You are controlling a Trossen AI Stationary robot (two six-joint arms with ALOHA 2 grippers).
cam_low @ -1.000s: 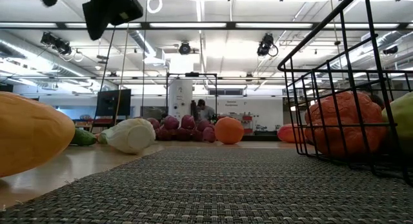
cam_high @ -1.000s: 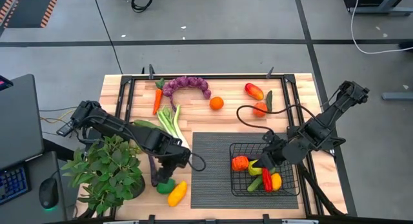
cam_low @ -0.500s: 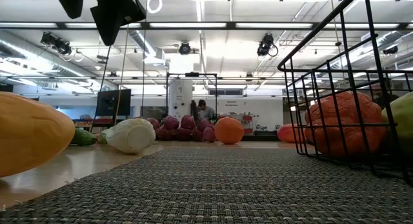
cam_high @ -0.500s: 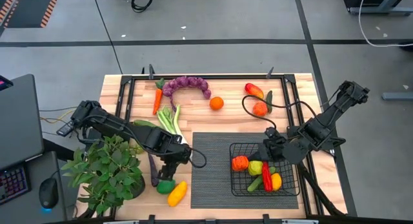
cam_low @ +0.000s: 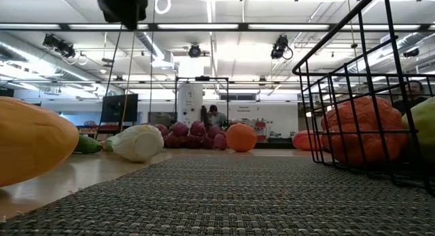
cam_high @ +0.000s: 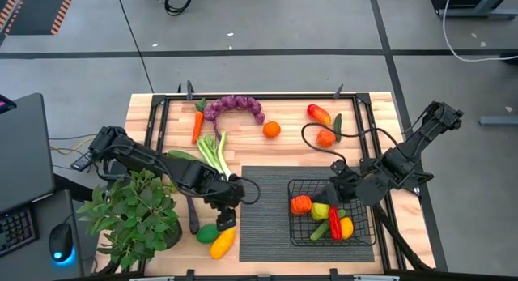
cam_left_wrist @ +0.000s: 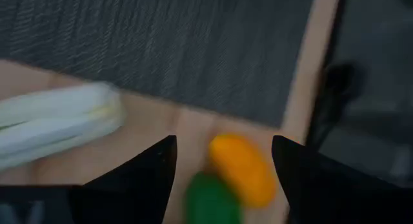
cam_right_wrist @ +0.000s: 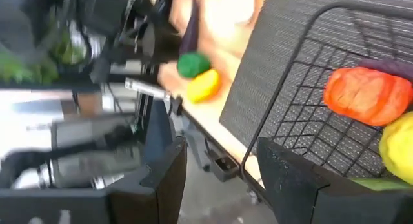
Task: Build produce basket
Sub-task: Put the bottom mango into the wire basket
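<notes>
Yellow pepper point(cam_high: 222, 242) beside green lime point(cam_high: 208, 233) on table point(cam_high: 162, 111): likely light, smooth, rounded, best pinched across middle; left gripper point(cam_high: 227, 218) above, part-open, empty; right gripper point(cam_high: 335, 192) part-open, empty, over basket point(cam_high: 292, 232).

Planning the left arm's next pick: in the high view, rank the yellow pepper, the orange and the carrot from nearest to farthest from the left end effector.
From the left end effector:
1. Yellow pepper, just beyond it, at the front edge.
2. Orange, back centre.
3. Carrot, back left, slightly farther.

basket point(cam_high: 301, 187): black wire mesh | mat point(cam_high: 263, 208): woven, matt | table point(cam_high: 174, 127): wood
</notes>
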